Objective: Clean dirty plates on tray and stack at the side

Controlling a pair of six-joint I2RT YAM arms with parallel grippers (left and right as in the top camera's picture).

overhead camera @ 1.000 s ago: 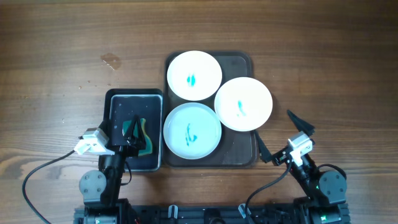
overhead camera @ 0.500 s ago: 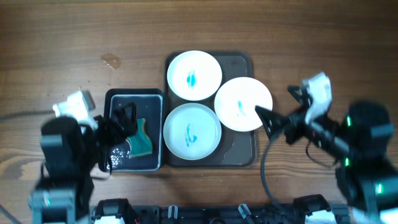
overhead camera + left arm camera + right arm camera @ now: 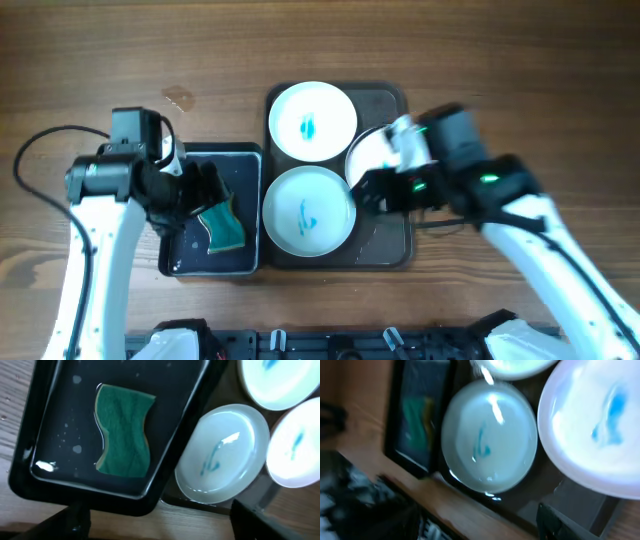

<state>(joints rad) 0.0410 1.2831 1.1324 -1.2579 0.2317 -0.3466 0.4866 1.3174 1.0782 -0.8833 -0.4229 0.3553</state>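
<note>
Three white plates with teal smears lie on the dark tray [image 3: 386, 242]: one at the back [image 3: 313, 122], one at the front left [image 3: 309, 210], and one at the right [image 3: 368, 150], mostly hidden under my right arm. My left gripper [image 3: 205, 190] is open and empty above the black basin. In the left wrist view its fingers [image 3: 165, 525] frame the basin's near rim and the front plate [image 3: 222, 452]. My right gripper [image 3: 375, 190] is open and empty above the tray. The right wrist view shows the front plate [image 3: 490, 435] and the right plate [image 3: 600, 425].
A black water basin [image 3: 172, 258] stands left of the tray, touching it, with a green sponge [image 3: 225, 228] in it; the sponge also shows in the left wrist view [image 3: 122, 430]. A small wet mark [image 3: 178, 97] is on the wood at the back left.
The right gripper has swung inward. The left gripper still hangs over the basin, and the right gripper now hangs over the tray's right side. The sponge has not moved.
</note>
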